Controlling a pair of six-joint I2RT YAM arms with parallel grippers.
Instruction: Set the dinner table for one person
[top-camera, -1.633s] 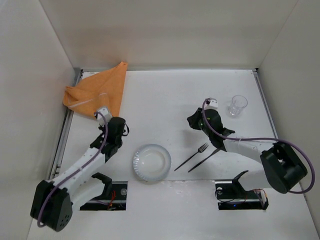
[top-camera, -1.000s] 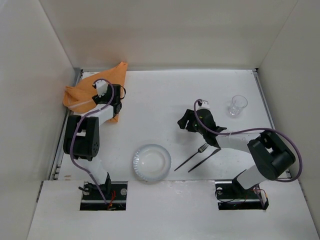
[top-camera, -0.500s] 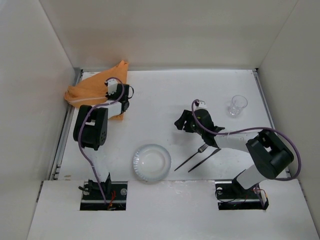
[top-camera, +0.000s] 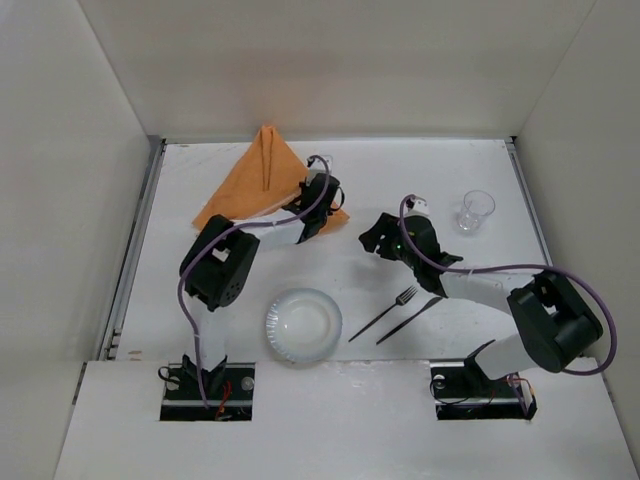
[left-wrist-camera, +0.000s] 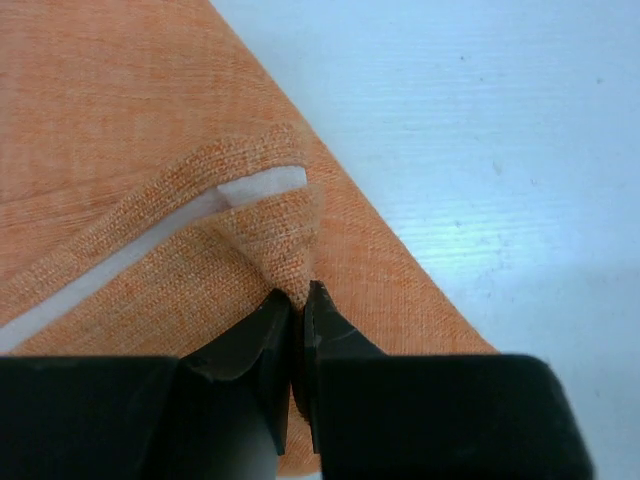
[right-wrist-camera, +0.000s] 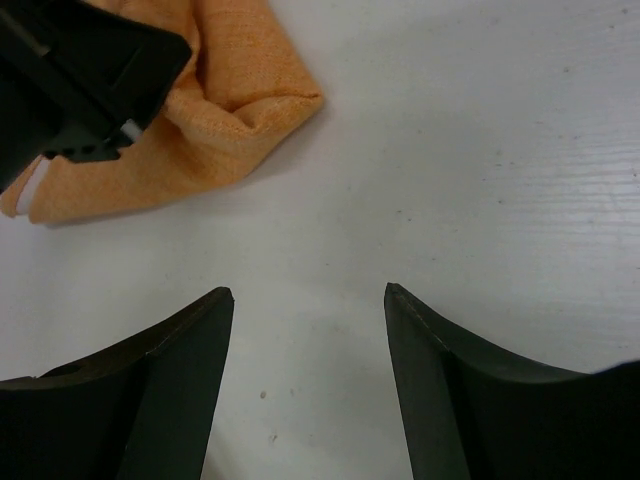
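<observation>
one change: left fingers now pinched shut on a fold of the orange cloth, dragged from the far-left corner of the white-walled surface under both arms toward mid far edge, so placemat step looks underway; right fingers wide, empty, plate by the near edge.

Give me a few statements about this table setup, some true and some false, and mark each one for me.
1. The left gripper has its jaws shut on the orange cloth. True.
2. The right gripper holds the fork. False: its jaws are open above the dinner table, and the fork lies on the tabletop.
3. The glass stands on the plate. False: it stands apart, toward the far right of the table.
4. The knife lies beside the fork, to the right of the plate. True.
</observation>
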